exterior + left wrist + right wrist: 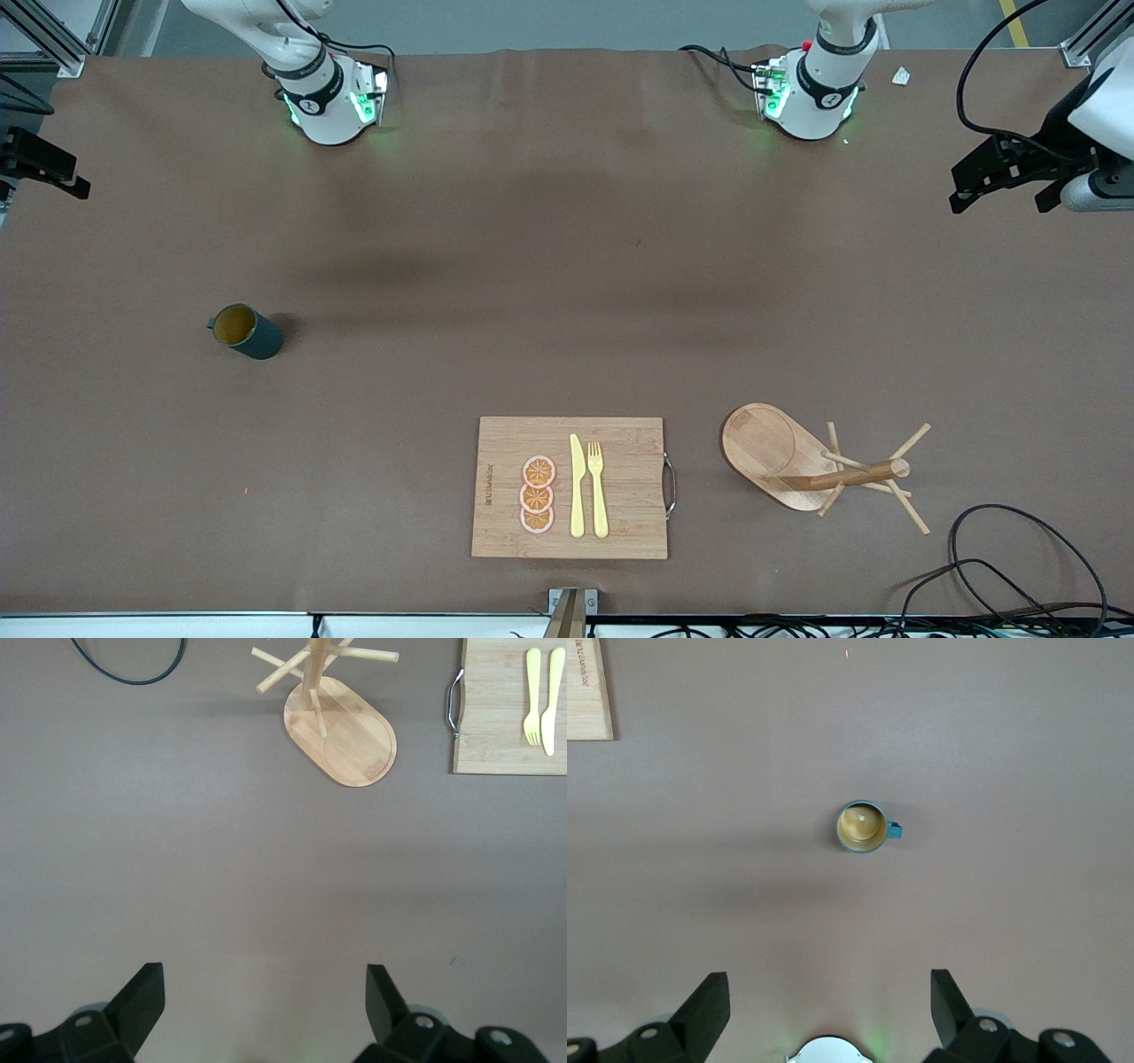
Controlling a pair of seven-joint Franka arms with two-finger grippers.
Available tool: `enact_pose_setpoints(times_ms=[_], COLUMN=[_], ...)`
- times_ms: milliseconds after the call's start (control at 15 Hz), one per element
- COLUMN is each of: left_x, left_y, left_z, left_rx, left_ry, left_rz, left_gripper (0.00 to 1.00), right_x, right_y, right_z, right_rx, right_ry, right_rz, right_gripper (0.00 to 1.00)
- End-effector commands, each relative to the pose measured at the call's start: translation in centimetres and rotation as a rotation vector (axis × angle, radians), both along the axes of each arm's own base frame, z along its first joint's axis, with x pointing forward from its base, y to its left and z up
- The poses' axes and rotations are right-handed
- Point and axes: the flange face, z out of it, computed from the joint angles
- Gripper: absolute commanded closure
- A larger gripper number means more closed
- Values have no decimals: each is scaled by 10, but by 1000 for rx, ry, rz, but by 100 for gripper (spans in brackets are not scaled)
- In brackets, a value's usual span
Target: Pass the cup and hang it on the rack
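Note:
The cup (248, 332), dark teal with a mustard-yellow inside, stands upright on the brown table toward the right arm's end. It also shows in the right wrist view (862, 827). My right gripper (830, 983) is open and empty, high over the table between its own base and the cup. The wooden rack (766, 443) stands upright toward the left arm's end, near the front camera, and also shows in the left wrist view (341, 722). My left gripper (266, 979) is open and empty, high over bare table. Both grippers show in the front view.
A bamboo cutting board (567, 487) with a yellow knife, a fork and three orange slices lies beside the rack, near the front edge. A black cable (1001, 567) loops near the rack. My dark grippers stick in at both table ends.

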Motion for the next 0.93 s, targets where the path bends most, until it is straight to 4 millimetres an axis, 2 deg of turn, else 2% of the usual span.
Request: enact_pose_setpoints(times_ms=[0,333,533,667,733,867], left_x=[-2,-2,-1,2,1,-1], left_y=[3,5,7,6,6,7], left_z=[8,8,6,2,3,6], left_rx=[19,35,60,57,57,58], left_ry=[-9,-10,-10,-2,-4,-10], left_rz=[7,9,9,7,2,-1], left_gripper=[0,0,0,0,0,0], right_x=[-5,-5,2,22,32,53], right_y=[-3,-2,-5,-6,-9,-12], right_z=[-2,-3,-8,-30,-33,-57], right_rx=[6,7,5,7,4,-7], right_ry=[-1,3,11,40,31,31], right_rz=[-4,-6,-3,-6,-9,-2], right_gripper=[0,0,0,0,0,0])
